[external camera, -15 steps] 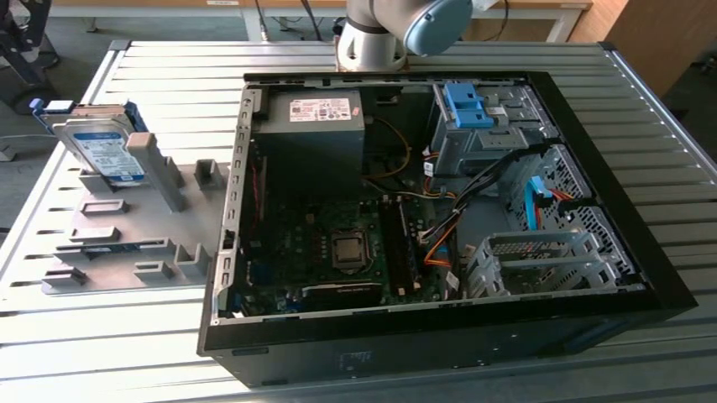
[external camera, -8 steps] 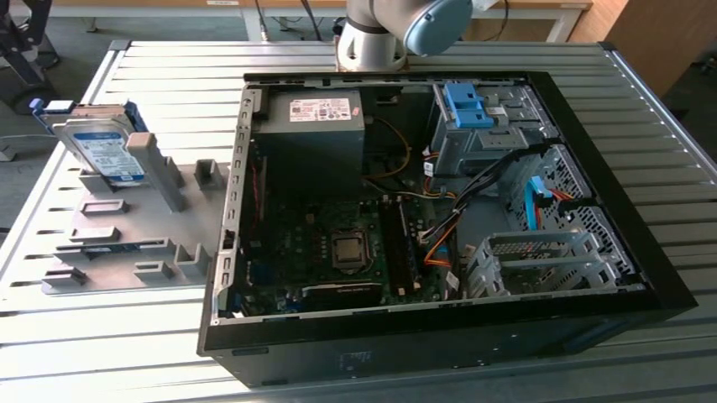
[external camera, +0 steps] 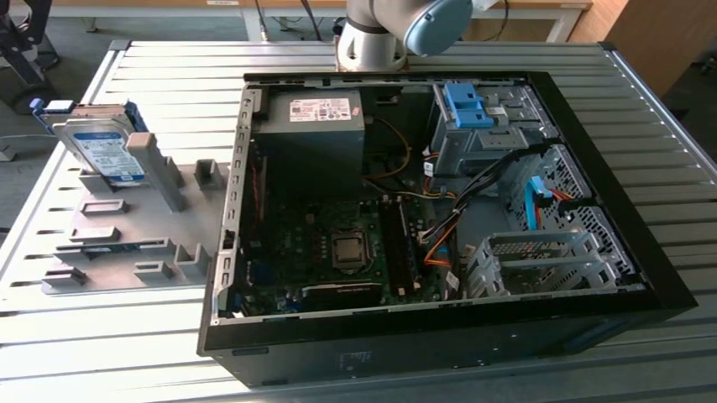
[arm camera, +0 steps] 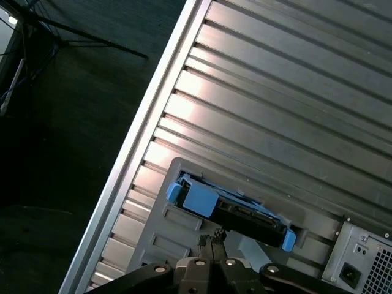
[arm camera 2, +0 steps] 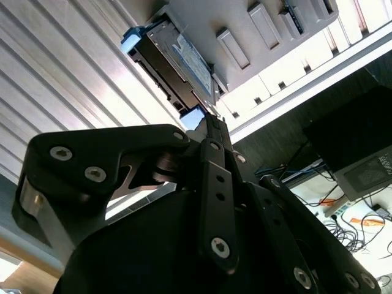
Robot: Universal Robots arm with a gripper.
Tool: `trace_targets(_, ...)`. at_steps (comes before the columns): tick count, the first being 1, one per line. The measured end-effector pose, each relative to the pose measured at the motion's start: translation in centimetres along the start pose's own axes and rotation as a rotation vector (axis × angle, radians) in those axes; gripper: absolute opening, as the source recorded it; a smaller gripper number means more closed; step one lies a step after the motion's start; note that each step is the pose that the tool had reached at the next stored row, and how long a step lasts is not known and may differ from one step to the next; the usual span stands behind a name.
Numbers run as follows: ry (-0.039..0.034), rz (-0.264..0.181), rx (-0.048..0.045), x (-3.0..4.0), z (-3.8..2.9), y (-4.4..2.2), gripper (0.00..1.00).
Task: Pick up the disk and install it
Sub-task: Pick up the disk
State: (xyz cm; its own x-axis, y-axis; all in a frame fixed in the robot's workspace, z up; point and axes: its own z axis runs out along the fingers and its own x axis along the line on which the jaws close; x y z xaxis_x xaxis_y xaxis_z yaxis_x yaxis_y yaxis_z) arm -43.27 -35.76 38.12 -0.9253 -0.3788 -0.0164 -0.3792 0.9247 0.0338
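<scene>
In both wrist views, the black metal two-fingered gripper (arm camera: 212, 236) (arm camera 2: 211, 122) is being kept with its jaws pressed together, and nothing is being pinched between them. Beyond its tips and clear of them, the flat silver-metal disk with blue plastic side rails (arm camera: 229, 207) (arm camera 2: 174, 61) is being held on edge in a slot of a grey moulded plastic holder plate (arm camera: 160, 228) (arm camera 2: 257, 52). The plate is being carried by a ribbed silver aluminium table (arm camera: 294, 79) (arm camera 2: 67, 73).

In the exterior view, an open black computer case (external camera: 448, 353) is being shown lying on its side nearest the camera, with a dark circuit board (external camera: 336, 243) being exposed inside. To the exterior view's left of the case, the holder plate (external camera: 123, 239) is being seen on the table (external camera: 168, 67), and the disk (external camera: 101, 149) is being kept upright at its far end, its white-and-blue label being turned toward the camera. Deeper in the case, a grey metal box with a small white sticker (external camera: 311, 130) and a bare blue plastic bracket (external camera: 468, 105) are being housed. Farthest back, the arm's silver and pale blue joint (external camera: 381, 34) is being held above the case's rear edge.
</scene>
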Motion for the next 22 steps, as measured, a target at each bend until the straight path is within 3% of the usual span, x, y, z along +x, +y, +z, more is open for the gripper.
trace_targets(11, 0.0004, -0.013, -0.0002, 0.00, 0.00, 0.00, 0.11)
trace_targets(22, 0.0056, -0.168, -0.0027, 0.02, 0.00, 0.01, 0.11)
